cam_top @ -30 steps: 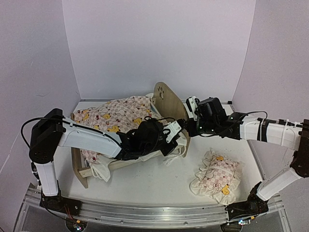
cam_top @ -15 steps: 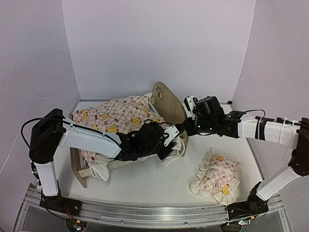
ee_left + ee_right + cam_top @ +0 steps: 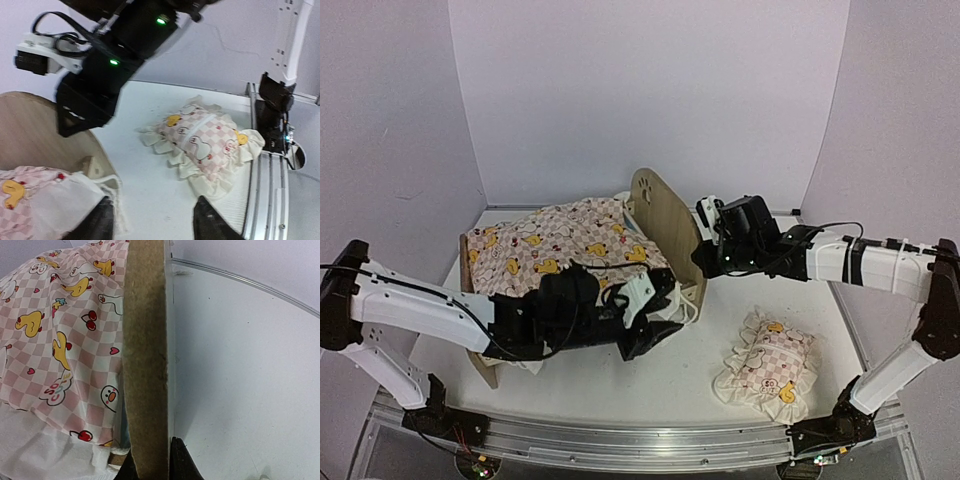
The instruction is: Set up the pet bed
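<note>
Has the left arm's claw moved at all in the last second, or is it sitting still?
Yes. The left gripper has pulled back to the left and toward the near side, slightly narrowing its gap to the pillow, which stayed put.

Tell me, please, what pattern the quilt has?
The quilt has pink-and-white checks with yellow ducks, clearest in the right wrist view.

Both arms stretch inward, left gripper jaws spread, right gripper jaws clamping the pet bed.

white table | pet bed rear-left | frilled pillow front-right
</note>
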Available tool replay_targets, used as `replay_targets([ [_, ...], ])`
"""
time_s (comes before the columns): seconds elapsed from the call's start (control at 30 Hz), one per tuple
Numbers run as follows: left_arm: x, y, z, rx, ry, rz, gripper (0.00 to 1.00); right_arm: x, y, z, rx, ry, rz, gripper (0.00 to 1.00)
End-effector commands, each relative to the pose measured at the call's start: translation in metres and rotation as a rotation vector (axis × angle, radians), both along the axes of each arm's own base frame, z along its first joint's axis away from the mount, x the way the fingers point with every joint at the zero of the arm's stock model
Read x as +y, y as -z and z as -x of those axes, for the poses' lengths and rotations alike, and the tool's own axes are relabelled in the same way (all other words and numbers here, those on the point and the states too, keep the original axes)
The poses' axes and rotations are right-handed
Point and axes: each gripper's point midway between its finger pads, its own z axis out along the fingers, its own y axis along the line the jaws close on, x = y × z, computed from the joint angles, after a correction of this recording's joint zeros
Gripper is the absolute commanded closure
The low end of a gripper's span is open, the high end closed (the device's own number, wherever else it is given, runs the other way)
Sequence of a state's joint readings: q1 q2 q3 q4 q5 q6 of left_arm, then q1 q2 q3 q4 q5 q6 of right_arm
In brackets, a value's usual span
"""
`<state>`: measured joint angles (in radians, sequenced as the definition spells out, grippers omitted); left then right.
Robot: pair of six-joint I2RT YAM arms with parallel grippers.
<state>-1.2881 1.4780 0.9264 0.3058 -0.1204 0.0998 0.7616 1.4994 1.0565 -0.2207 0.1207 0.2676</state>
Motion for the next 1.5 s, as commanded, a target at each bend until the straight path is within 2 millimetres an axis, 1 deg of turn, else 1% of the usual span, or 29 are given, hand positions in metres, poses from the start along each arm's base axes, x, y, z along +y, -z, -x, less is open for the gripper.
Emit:
replay_targets([
  [0.0, -0.018, 0.065, 0.015, 0.024, 0.077, -0.027, 0.61, 0.054, -0.067, 0.007, -0.004, -0.126, -0.331, 1.00],
  [0.03, -0.024, 0.075, 0.012, 0.013, 0.066, -0.045, 0.60, 0.054, -0.068, 0.007, -0.005, -0.128, -0.331, 1.00],
  [0.07, -0.029, 0.081, 0.010, 0.010, 0.059, -0.049, 0.50, 0.054, -0.068, 0.008, -0.006, -0.130, -0.331, 1.00],
  [0.1, -0.033, 0.084, 0.009, 0.006, 0.062, -0.043, 0.38, 0.054, -0.068, 0.008, -0.007, -0.132, -0.329, 1.00],
  [0.13, -0.039, 0.086, 0.009, 0.007, 0.068, -0.039, 0.35, 0.054, -0.069, 0.008, -0.006, -0.133, -0.327, 1.00],
  [0.17, -0.044, 0.087, 0.008, 0.012, 0.067, -0.037, 0.34, 0.054, -0.068, 0.008, -0.006, -0.132, -0.324, 1.00],
  [0.23, -0.048, 0.095, 0.005, 0.017, 0.051, -0.045, 0.38, 0.052, -0.070, 0.008, -0.008, -0.128, -0.322, 1.00],
  [0.3, -0.043, 0.111, -0.004, -0.003, 0.001, -0.069, 0.46, 0.052, -0.072, 0.009, -0.012, -0.131, -0.327, 1.00],
  [0.37, -0.037, 0.126, -0.014, -0.049, -0.050, -0.098, 0.50, 0.054, -0.074, 0.010, -0.009, -0.141, -0.333, 1.00],
  [0.4, -0.033, 0.135, -0.022, -0.067, -0.080, -0.115, 0.49, 0.055, -0.074, 0.010, -0.007, -0.145, -0.334, 1.00],
  [0.5, -0.030, 0.152, -0.048, -0.076, -0.158, -0.144, 0.35, 0.055, -0.074, 0.011, -0.004, -0.152, -0.337, 1.00],
  [0.63, -0.038, 0.163, -0.066, -0.109, -0.214, -0.172, 0.30, 0.053, -0.077, 0.013, -0.008, -0.151, -0.342, 1.00],
  [0.73, -0.038, 0.173, -0.080, -0.102, -0.256, -0.184, 0.27, 0.053, -0.078, 0.013, -0.010, -0.153, -0.345, 1.00],
  [0.83, -0.035, 0.178, -0.093, -0.093, -0.306, -0.183, 0.23, 0.055, -0.079, 0.014, -0.006, -0.158, -0.350, 1.00],
  [0.9, -0.033, 0.180, -0.099, -0.086, -0.324, -0.182, 0.21, 0.056, -0.080, 0.014, -0.004, -0.163, -0.354, 1.00],
  [0.97, -0.035, 0.186, -0.103, -0.050, -0.305, -0.176, 0.20, 0.057, -0.081, 0.014, -0.002, -0.169, -0.357, 1.00],
  [1.1, -0.038, 0.197, -0.105, 0.009, -0.274, -0.181, 0.20, 0.059, -0.088, 0.016, -0.006, -0.182, -0.374, 1.00],
  [1.17, -0.040, 0.207, -0.107, 0.044, -0.268, -0.198, 0.20, 0.060, -0.090, 0.016, -0.007, -0.184, -0.380, 1.00],
  [1.3, -0.034, 0.230, -0.119, 0.136, -0.285, -0.236, 0.21, 0.062, -0.090, 0.016, -0.002, -0.187, -0.384, 1.00],
  [1.33, -0.033, 0.233, -0.121, 0.162, -0.304, -0.232, 0.21, 0.062, -0.090, 0.016, 0.000, -0.189, -0.386, 1.00],
  [1.37, -0.031, 0.237, -0.121, 0.171, -0.313, -0.239, 0.20, 0.063, -0.089, 0.016, 0.003, -0.190, -0.386, 1.00],
  [1.47, -0.028, 0.252, -0.120, 0.209, -0.312, -0.275, 0.24, 0.064, -0.087, 0.016, 0.011, -0.192, -0.386, 1.00],
])
